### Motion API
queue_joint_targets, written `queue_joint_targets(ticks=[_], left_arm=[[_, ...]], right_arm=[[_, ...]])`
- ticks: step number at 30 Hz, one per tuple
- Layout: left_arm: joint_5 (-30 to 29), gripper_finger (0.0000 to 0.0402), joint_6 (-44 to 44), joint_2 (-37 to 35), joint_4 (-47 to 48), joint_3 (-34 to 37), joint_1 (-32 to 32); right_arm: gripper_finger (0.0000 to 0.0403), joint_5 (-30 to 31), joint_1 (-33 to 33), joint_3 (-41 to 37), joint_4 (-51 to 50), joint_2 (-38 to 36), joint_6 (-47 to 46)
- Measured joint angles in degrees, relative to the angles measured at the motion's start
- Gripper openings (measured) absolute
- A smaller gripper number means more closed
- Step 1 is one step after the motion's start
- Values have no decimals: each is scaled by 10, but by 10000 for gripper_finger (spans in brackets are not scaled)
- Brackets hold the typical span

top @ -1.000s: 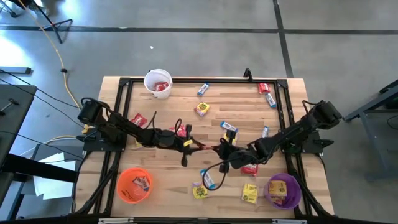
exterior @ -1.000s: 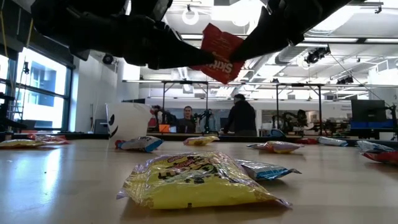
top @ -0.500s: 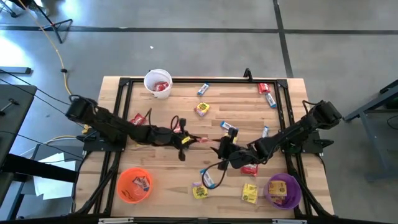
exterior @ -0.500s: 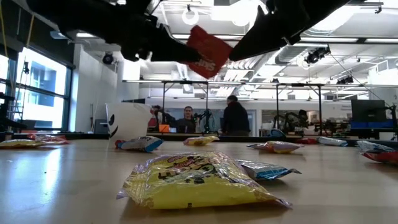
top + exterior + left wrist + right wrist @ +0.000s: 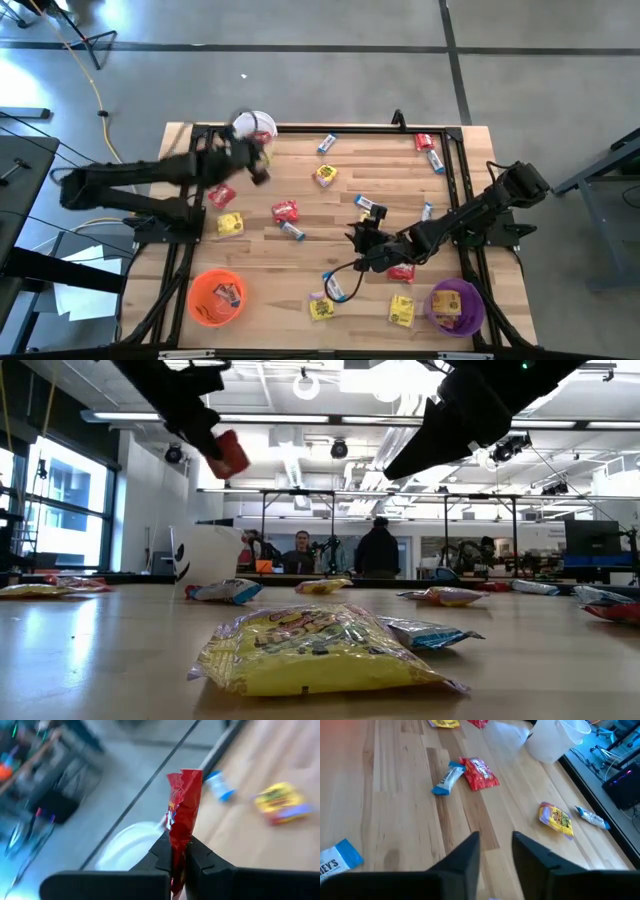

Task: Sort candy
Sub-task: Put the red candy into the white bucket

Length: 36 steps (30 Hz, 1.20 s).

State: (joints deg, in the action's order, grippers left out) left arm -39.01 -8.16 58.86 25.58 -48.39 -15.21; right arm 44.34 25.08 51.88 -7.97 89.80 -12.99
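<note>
Pinching a red candy packet [image 5: 183,805] by its lower edge in the closed left gripper [image 5: 178,851], carrying it above the white cup [image 5: 255,131]; probably feather-light, crinkly and slippery, best taken at a flat edge. Looking thin, glossy, creased. Hovering mid-table with right gripper [image 5: 496,851] parted, empty.

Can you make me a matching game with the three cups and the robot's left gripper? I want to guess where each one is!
Things:
1. white cup
2. orange cup
3. purple cup
4. left gripper

Places or states:
A. bottom edge of the high view, right arm's side
B. shut on a red packet
C. top edge of the table in the high view
D. bottom edge of the high view, left arm's side

Pairs: 1-C, 2-D, 3-A, 4-B
</note>
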Motion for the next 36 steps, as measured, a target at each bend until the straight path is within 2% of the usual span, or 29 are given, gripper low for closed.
queue_joint_targets(ticks=[3,6,9,14,21,28,36], left_arm=[[58,3,-12,11,54,-49,-94],[142,3,-18,38,84,-79,-171],[200,3,-35,74,111,-97,-224],[206,3,-75,134,115,-109,-279],[245,6,-95,190,110,-117,-324],[258,47,-95,199,106,-117,-324],[264,84,-100,199,97,-117,-324]], right_arm=[[49,0,0,0,-1,0,1],[9,-12,0,0,-2,0,6],[14,-29,0,0,-1,0,8],[10,-31,0,0,-1,0,4],[3,-36,0,0,-1,0,-1],[1,-65,-7,0,0,0,-15],[0,-73,-16,-16,29,0,15]])
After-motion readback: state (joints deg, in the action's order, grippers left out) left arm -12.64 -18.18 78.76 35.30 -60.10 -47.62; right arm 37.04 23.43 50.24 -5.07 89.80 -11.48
